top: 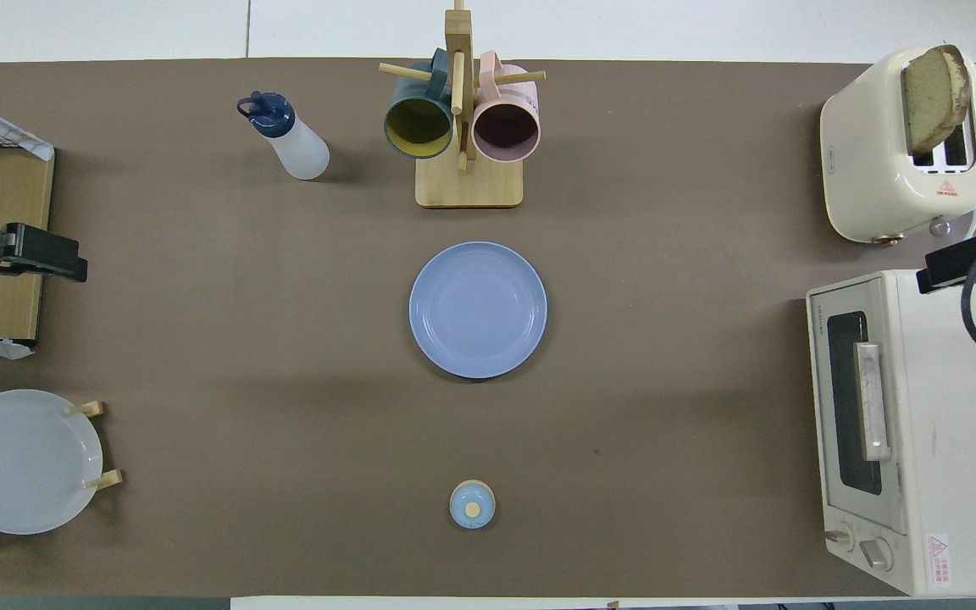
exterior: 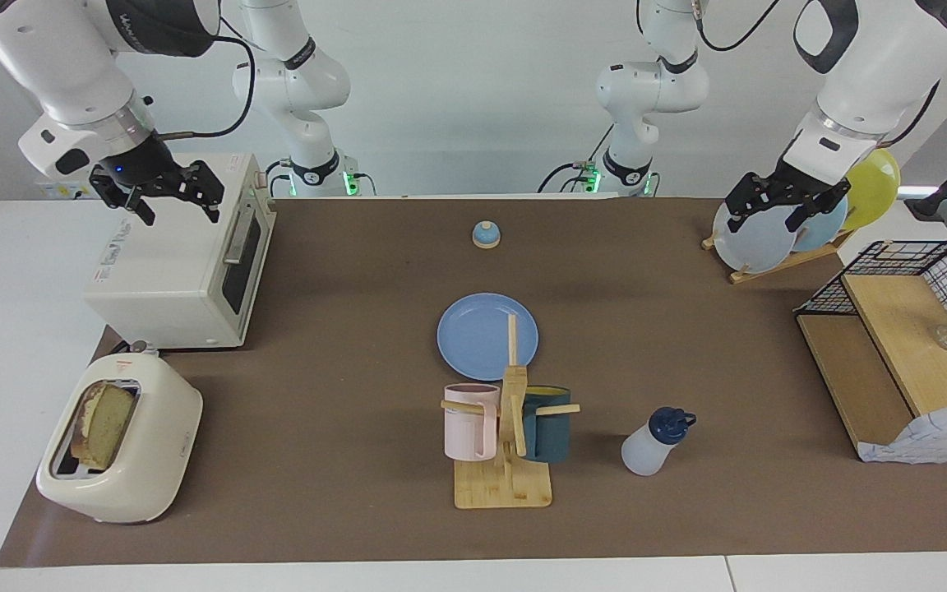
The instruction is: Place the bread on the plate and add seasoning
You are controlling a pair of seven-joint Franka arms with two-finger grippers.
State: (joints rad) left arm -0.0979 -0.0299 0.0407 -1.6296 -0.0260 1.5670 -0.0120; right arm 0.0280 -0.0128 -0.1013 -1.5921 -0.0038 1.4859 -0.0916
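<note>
In the facing view both arms are cut off at the top edge. The right gripper [exterior: 168, 191] hangs over the toaster oven [exterior: 182, 255], its fingers spread wide and holding nothing. The left gripper [exterior: 782, 201] hangs in front of the plate rack [exterior: 778, 234], also spread wide and empty. In the overhead view only a dark tip of each is seen at the frame edges, the left gripper [top: 30, 254] and the right gripper [top: 962, 264].

At the right arm's end of the table a cream toaster [exterior: 124, 444] stands, farther from the robots than the toaster oven. The bread [exterior: 108, 423] is seen sticking up out of one slot, leaning. Its second slot is shown only in the overhead view.

The plate [exterior: 482, 333] lies flat at the middle of the table. A small bell [exterior: 486, 235] sits nearer to the robots than it. A wooden mug stand [exterior: 510, 436] with a pink mug [exterior: 469, 419] and a dark teal mug [exterior: 547, 423] stands farther out; in the facing view its top peg overlaps the plate's edge, while from above they are shown apart.

The seasoning bottle [exterior: 654, 444] stands beside the mug stand, toward the left arm's end. A wire-and-wood shelf [exterior: 893, 353] is placed at that end.
</note>
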